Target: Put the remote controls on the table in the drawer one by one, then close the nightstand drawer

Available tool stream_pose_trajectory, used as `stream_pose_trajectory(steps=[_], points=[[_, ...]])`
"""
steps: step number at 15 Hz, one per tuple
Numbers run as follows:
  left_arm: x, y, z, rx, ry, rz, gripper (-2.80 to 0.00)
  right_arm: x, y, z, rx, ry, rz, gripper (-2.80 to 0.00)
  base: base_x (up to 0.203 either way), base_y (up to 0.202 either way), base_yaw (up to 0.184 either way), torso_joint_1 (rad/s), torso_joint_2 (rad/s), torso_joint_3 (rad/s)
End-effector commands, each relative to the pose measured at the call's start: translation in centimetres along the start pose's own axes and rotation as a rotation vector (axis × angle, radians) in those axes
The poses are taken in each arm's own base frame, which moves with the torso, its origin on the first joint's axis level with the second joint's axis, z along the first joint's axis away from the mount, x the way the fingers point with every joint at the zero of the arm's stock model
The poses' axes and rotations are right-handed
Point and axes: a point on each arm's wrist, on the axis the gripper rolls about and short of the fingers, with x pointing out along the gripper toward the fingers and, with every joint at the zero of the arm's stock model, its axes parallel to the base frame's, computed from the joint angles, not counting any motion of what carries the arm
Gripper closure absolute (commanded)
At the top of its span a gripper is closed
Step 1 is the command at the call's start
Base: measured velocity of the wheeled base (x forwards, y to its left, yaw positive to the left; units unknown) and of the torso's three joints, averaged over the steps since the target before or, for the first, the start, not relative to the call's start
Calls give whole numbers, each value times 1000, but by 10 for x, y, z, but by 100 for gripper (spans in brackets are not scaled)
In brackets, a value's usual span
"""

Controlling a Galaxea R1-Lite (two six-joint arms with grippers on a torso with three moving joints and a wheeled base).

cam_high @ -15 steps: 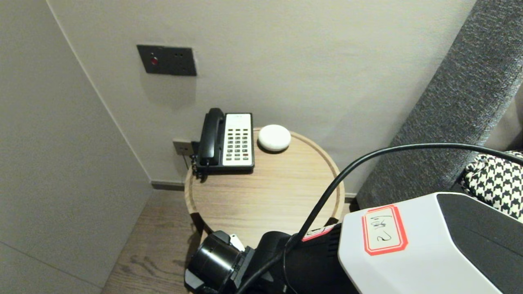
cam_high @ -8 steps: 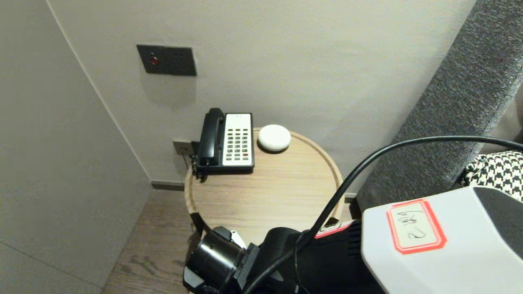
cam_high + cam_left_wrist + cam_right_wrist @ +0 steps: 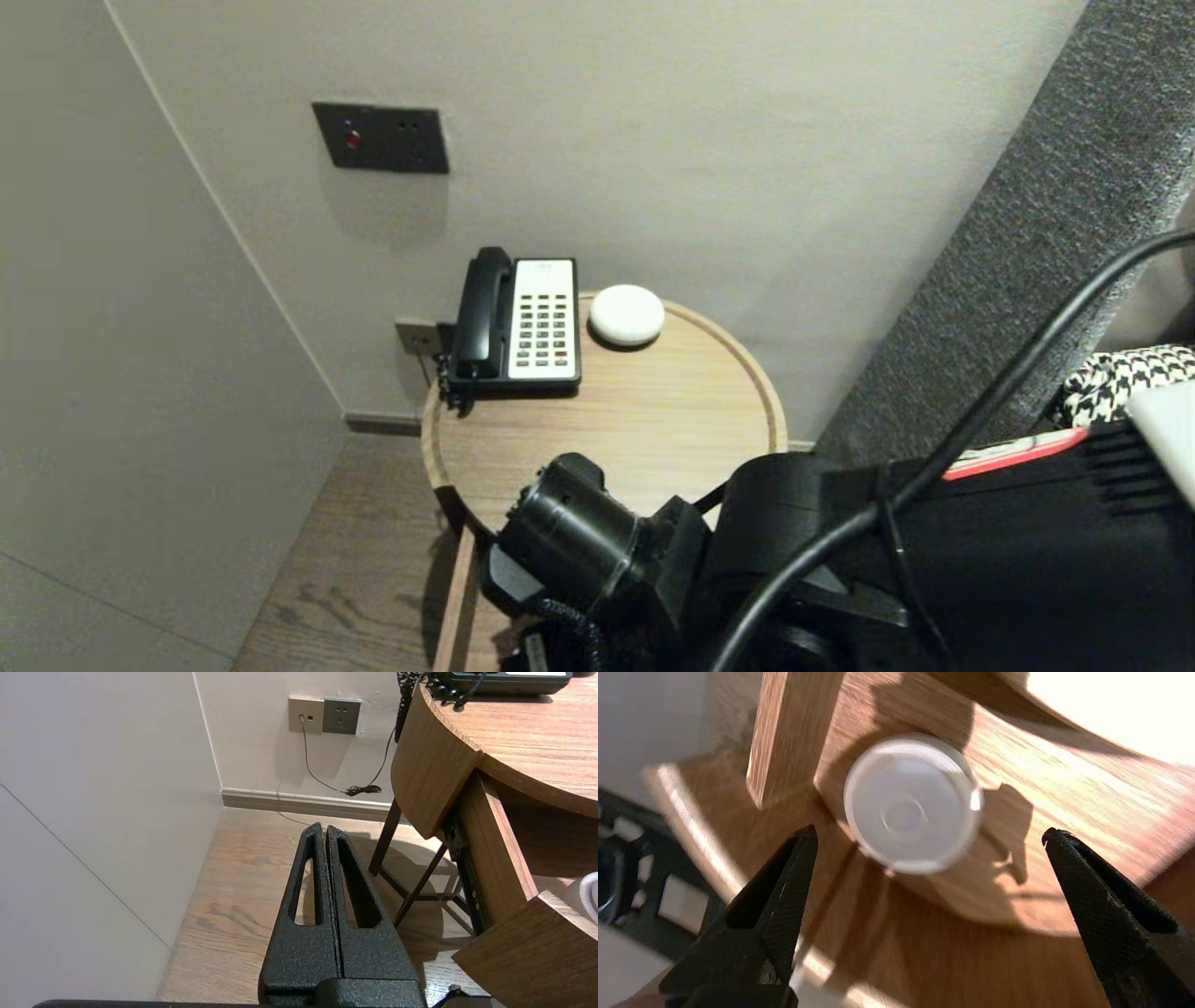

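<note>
**Right claw spread wide over white disc in open drawer**

Right arm (image 3: 840, 551) is shifting. A second ago its white labelled housing was filling the head view at 4 o'clock. Now only a sliver is showing at 3 o'clock. The black wrist is now overlapping the round table (image 3: 607, 429) rim at 6 o'clock. A wooden side of the drawer (image 3: 457, 597) is now showing below that rim at 7 o'clock.

Right gripper (image 3: 930, 832) is hanging over the drawer with its fingers far apart, clamping nothing. White round disc (image 3: 910, 805) is lying flat on the drawer bottom, just beyond the two tips and between them.

Left gripper (image 3: 323, 830) is sitting parked with its fingers pressed together, pointing at the wooden floor (image 3: 243, 882) beside the table.

Telephone (image 3: 513, 322) at 10 o'clock on the table top and white puck (image 3: 626, 315) at 12 o'clock are sitting exactly where they were.
</note>
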Motion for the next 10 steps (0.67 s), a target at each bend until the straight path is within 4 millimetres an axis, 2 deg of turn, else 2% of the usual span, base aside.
stream_pose_trajectory(steps=[1, 2, 3, 5, 8, 10], points=[[0, 0, 0, -1, -1, 1, 0, -38, -19, 3, 42, -56, 24, 0, 0, 0, 0, 0, 0, 0], [0, 0, 0, -1, -1, 1, 0, -42, -28, 4, 60, -61, 14, 0, 0, 0, 0, 0, 0, 0], [0, 0, 0, -1, -1, 1, 0, -54, -40, 5, 86, -84, 11, 0, 0, 0, 0, 0, 0, 0], [0, 0, 0, -1, 0, 1, 0, -74, -71, 1, 151, -106, -17, 0, 0, 0, 0, 0, 0, 0], [0, 0, 0, -1, -1, 1, 0, -100, -105, -23, 207, -120, -35, 0, 0, 0, 0, 0, 0, 0], [0, 0, 0, -1, -1, 1, 0, -96, -123, -44, 228, -64, -87, 0, 0, 0, 0, 0, 0, 0]])
